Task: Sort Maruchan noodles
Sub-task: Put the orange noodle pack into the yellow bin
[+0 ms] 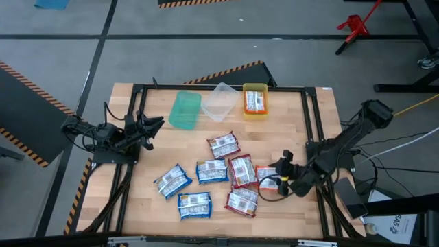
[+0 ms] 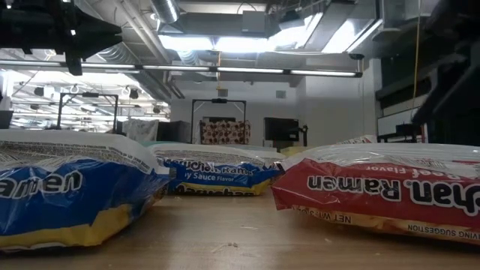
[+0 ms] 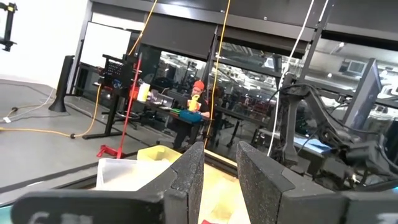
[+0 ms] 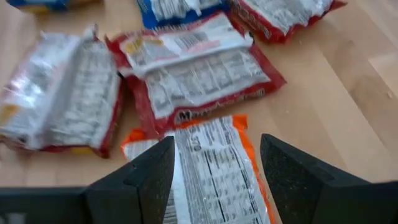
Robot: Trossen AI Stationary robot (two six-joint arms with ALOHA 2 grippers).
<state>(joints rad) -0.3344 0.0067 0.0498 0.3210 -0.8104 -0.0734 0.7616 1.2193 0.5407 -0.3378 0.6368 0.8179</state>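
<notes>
Right gripper [image 1: 282, 180] low over an orange noodle packet [image 1: 267, 173] near the right edge of the table [image 1: 322, 110]

Its fingers [image 4: 140, 180] stood apart on either side of the orange packet [image 4: 214, 168], which lay flat on the wood, not clamped; just beyond it lay a red packet [image 4: 199, 74] with another red packet [image 4: 62, 93] beside it; from above, the rest of the packets were spread over the middle of the table: three red [image 1: 241, 170] and three blue [image 1: 195, 204]; one more orange packet [image 1: 254, 101] sat inside the yellow bin [image 1: 254, 88] at the far edge, beside the clear bin [image 1: 219, 103] and the green bin [image 1: 184, 110]; the left gripper [image 1: 152, 127] waited near the table's left edge, lifted off the wood, its fingers [image 3: 186, 174] a little apart and holding nothing
</notes>
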